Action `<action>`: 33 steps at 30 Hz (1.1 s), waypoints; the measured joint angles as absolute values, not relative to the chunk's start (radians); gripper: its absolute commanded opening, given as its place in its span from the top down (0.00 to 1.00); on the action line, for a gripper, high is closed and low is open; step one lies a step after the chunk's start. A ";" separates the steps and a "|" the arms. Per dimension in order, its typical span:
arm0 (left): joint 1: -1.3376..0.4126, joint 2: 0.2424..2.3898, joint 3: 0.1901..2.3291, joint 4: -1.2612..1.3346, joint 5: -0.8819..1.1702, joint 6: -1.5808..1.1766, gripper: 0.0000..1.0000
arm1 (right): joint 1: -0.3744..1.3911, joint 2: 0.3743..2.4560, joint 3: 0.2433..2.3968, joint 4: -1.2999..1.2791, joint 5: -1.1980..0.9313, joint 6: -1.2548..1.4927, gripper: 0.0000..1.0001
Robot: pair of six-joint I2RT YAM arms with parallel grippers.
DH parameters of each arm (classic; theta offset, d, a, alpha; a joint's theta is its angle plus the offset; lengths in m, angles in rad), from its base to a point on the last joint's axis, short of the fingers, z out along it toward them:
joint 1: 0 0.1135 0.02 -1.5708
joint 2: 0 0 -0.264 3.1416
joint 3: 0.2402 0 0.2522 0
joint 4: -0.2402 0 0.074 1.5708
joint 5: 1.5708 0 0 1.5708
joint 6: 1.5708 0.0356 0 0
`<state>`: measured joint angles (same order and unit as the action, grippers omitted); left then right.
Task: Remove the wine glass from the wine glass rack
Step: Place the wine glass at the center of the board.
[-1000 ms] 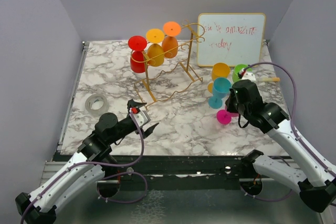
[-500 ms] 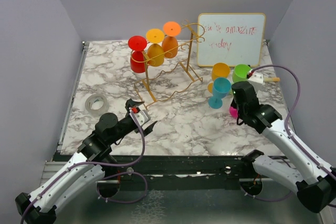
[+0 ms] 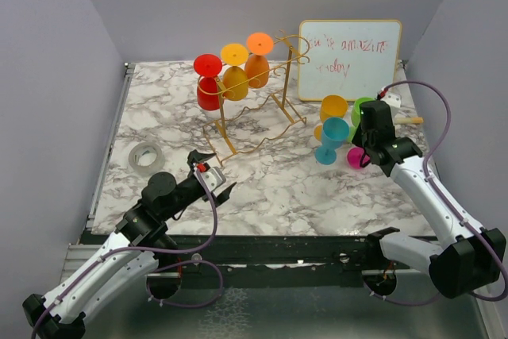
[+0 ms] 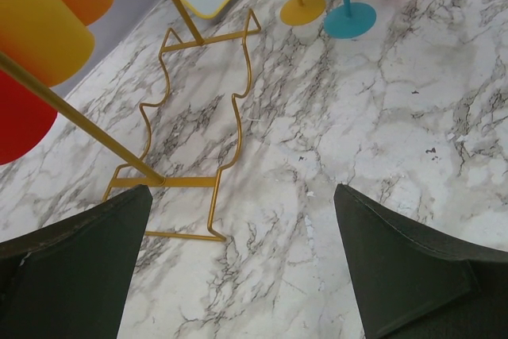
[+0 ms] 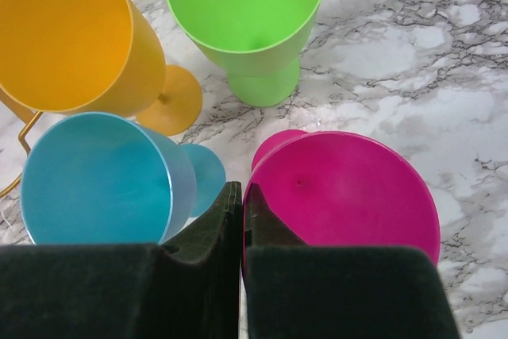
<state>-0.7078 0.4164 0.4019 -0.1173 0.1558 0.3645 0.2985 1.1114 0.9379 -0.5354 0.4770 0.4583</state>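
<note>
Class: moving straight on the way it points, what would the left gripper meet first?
Most likely the blue wine glass across the table: the open left gripper looks nearly level. Depth is unclear; perhaps the standing yellow one instead.

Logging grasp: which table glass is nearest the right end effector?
Pink glass: rim pinched in the right end effector; blue, yellow, green stand free.

- wine glass rack (image 4: 79,119): gold wire
- Hanging glasses: red wine glass (image 3: 208,85), yellow-orange wine glass (image 3: 235,77), orange wine glass (image 3: 257,65)
- Standing glasses: yellow glass (image 5: 67,33), blue glass (image 5: 95,172), green glass (image 5: 246,13), magenta glass (image 5: 341,196)
- table (image 3: 278,184): white marble, grey veins
- whiteboard (image 3: 349,77): white, pale wood frame, red writing
- tape roll (image 3: 146,156): grey
</note>
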 measured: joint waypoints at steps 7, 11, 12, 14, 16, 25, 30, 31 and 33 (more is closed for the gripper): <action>-0.708 0.427 0.402 -0.125 0.155 0.368 0.01 | 0.288 1.114 0.938 -0.496 0.479 0.418 0.99; -0.707 0.427 0.402 -0.128 0.154 0.371 0.01 | 0.281 1.135 0.942 -0.483 0.479 0.411 1.00; -0.707 0.427 0.402 -0.130 0.154 0.371 0.01 | 0.281 1.140 0.942 -0.482 0.479 0.410 0.99; -0.707 0.426 0.402 -0.131 0.152 0.371 0.01 | 0.281 1.142 0.942 -0.477 0.479 0.406 0.99; -0.707 0.427 0.402 -0.131 0.152 0.371 0.01 | 0.281 1.142 0.942 -0.464 0.479 0.399 0.99; -0.706 0.435 0.402 -0.133 0.153 0.372 0.01 | 0.280 1.173 0.942 -0.434 0.480 0.390 1.00; -0.706 0.435 0.402 -0.133 0.153 0.376 0.01 | 0.279 1.196 0.941 -0.430 0.480 0.389 1.00; -0.706 0.435 0.402 -0.133 0.153 0.376 0.01 | 0.278 1.200 0.942 -0.430 0.480 0.387 0.99; -0.706 0.432 0.402 -0.134 0.153 0.378 0.01 | 0.272 1.209 0.941 -0.430 0.479 0.382 0.99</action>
<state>-0.7059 0.4324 0.4019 -0.1337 0.1528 0.3779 0.2722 1.2091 0.9413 -0.4305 0.4793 0.3824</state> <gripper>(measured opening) 0.988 0.060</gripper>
